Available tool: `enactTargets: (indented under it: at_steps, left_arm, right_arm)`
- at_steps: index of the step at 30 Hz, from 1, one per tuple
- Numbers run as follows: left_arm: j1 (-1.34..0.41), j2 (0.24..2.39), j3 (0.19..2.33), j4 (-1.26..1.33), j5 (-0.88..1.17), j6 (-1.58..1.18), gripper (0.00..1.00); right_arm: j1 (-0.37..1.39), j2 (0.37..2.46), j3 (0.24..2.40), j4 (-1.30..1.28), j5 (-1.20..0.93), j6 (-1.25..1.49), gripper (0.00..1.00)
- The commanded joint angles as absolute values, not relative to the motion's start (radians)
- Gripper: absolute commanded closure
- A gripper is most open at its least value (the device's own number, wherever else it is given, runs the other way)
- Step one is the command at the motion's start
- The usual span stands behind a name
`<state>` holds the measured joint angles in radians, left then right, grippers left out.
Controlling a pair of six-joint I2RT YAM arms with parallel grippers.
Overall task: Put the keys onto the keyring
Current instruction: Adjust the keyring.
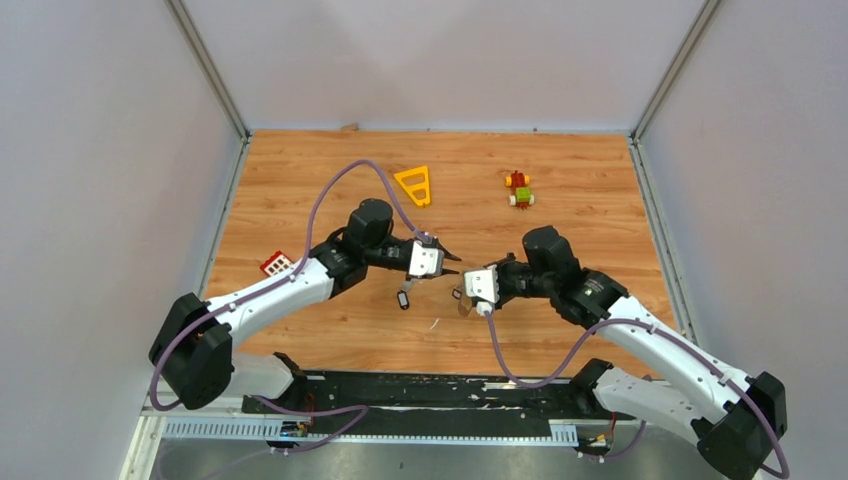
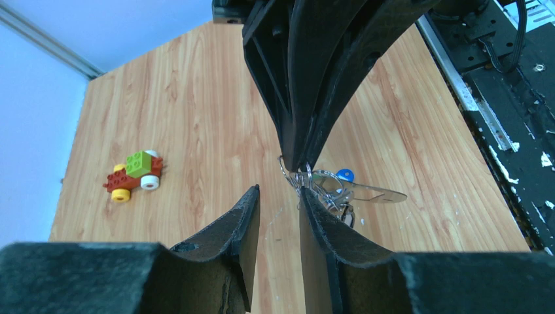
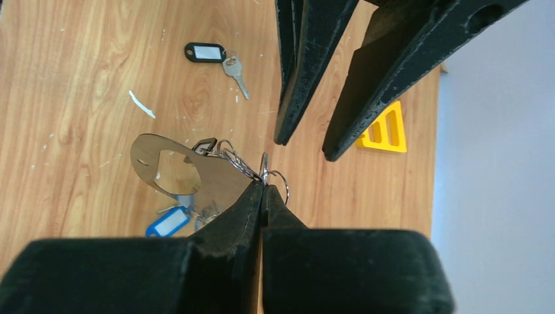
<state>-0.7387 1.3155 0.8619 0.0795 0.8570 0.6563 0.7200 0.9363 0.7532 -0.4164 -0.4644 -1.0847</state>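
A yellow plastic triangle frame [image 1: 413, 185] and a red-green-yellow toy block figure [image 1: 518, 188] lie far back on the wooden table [image 1: 620, 220], well apart from both arms. A silver key with a black tag [image 3: 206, 52] lies alone near the left gripper [image 2: 278, 193], whose jaws stand partly apart around nothing. The right gripper [image 3: 263, 186], jaws pressed together, pinches the thin wire rings of the large silver-grey metal keyring [image 3: 219, 183], which it holds above the table with a blue-tagged key [image 3: 167, 221] beside it.

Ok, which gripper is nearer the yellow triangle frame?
Left. The left gripper is robot-side of the yellow triangle frame; the right gripper is farther off, more robot-side and rightward.
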Motion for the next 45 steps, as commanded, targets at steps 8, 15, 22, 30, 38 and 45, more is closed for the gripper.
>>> enactTargets:
  at_steps: [8, 15, 22, 30, 38, 45]
  left_arm:
    - [-0.777, 1.299, 0.882, 0.072, 0.862, 0.702, 0.65]
    - [-0.789, 1.315, 0.893, 0.06, 0.859, 0.708, 0.65]
    - [-0.804, 1.351, 0.928, 0.031, 0.828, 0.722, 0.74]
    - [-0.808, 1.376, 0.962, 0.005, 0.808, 0.734, 0.85]
    - [-0.811, 1.38, 0.944, 0.057, 0.799, 0.677, 1.0]
    - [-0.739, 1.335, 0.769, 0.518, 0.92, 0.287, 1.0]
  right_arm:
    - [0.692, 0.957, 0.827, -0.407, -0.541, -0.979, 1.0]
    - [0.684, 0.956, 0.828, -0.402, -0.546, -0.961, 1.0]
    - [0.679, 0.96, 0.831, -0.404, -0.558, -0.948, 1.0]
    - [0.676, 0.964, 0.836, -0.406, -0.569, -0.938, 1.0]
    - [0.659, 0.965, 0.85, -0.415, -0.585, -0.905, 0.97]
    - [0.521, 0.933, 0.872, -0.438, -0.737, -0.82, 0.77]
